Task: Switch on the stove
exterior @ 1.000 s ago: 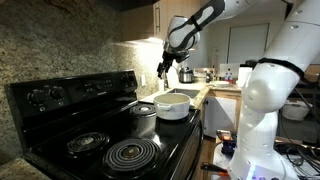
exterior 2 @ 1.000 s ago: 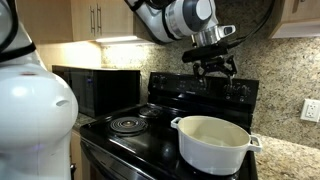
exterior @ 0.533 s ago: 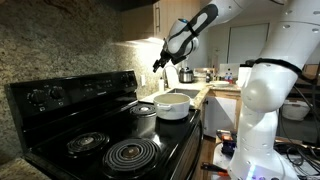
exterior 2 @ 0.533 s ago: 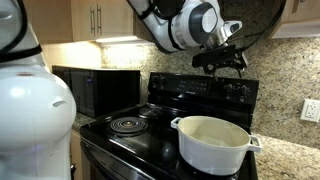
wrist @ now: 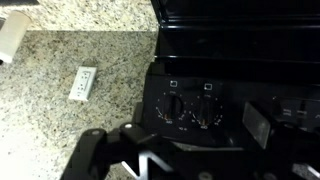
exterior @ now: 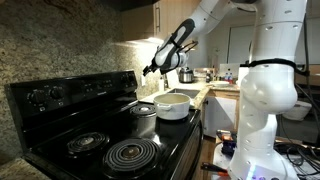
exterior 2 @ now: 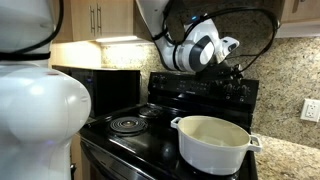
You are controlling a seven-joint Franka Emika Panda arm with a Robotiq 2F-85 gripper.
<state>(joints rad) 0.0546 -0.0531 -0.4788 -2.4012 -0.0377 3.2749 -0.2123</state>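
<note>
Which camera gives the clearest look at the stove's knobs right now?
The wrist view: two knobs sit close up, clearly outlined. Both exterior views show only small, dark knobs far off on the stove's back panel.

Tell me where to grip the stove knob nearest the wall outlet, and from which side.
Probably pinch the round knob across its rim, coming straight at its face: it sticks out from the stove's back panel. The gripper is off to its side.
</note>
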